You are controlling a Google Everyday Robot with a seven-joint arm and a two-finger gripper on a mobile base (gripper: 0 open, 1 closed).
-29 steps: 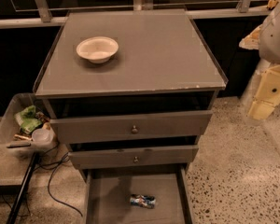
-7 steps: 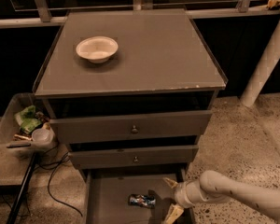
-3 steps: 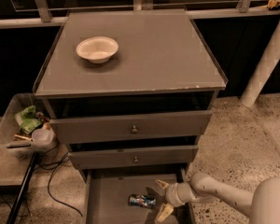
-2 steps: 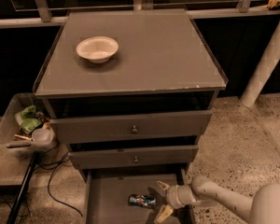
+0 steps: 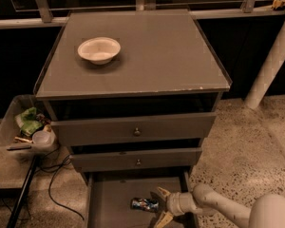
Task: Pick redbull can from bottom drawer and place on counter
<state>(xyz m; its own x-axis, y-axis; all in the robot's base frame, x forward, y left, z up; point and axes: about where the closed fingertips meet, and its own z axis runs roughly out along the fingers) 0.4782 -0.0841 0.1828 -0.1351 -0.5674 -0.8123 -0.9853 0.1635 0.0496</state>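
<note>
At far left, a clear bin (image 5: 9, 127) holding green packaging and a white cup (image 5: 42, 137) stands beside the cabinet, with black cables (image 5: 52, 179) trailing over the speckled floor (image 5: 247, 146). The matte grey tabletop (image 5: 147, 61), chipped along its front edge, carries a white bowl (image 5: 99, 49) toward its left rear. Below two knobbed drawers (image 5: 133, 129), the bottom drawer (image 5: 111, 201) stands pulled out, and the redbull can (image 5: 143, 204) lies on its side on the drawer floor. The tool (image 5: 160, 206) sits at the can's right end, fingers (image 5: 161, 193) spread, one on either side of it. A white post (image 5: 273, 61) leans at far right.
</note>
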